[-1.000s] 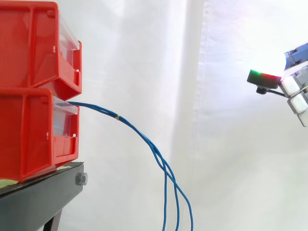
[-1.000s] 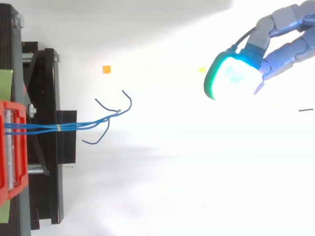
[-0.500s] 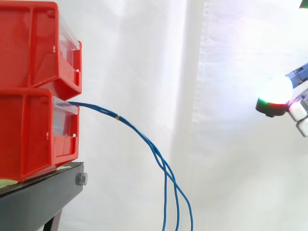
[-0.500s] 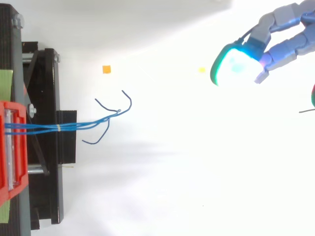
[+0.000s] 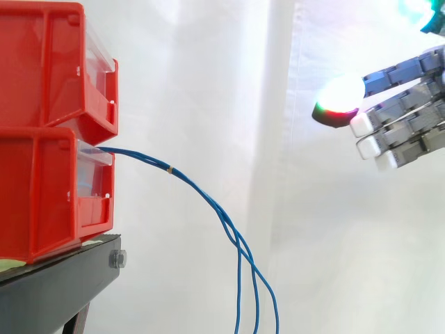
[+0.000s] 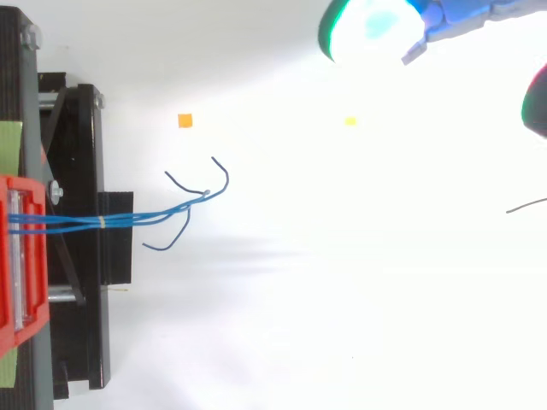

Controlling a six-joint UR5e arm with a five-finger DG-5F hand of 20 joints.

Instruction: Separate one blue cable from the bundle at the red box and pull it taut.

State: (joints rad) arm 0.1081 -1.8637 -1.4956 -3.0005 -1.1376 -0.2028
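Your hand (image 5: 407, 110) hovers well to the right of the cables (image 5: 208, 201), fingers straight and relaxed, holding nothing. The bundle droops from the lower red box (image 5: 42, 188). Aim below the tie (image 5: 170, 168), where the strands fan apart, and pinch just one.

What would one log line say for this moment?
blue cables: slack, hanging from lower red bin | hand: open, touching nothing | separation: not started

shows a hand (image 5: 410, 125) of slate-blue, jointed segments with dark gaps between the links. ends in thick pads (image 5: 363, 125), blocky and white on several. glows white with a green and red rim on one, cyan-white with a green edge on another pad (image 6: 369, 26), dark with a magenta rim at the right edge.
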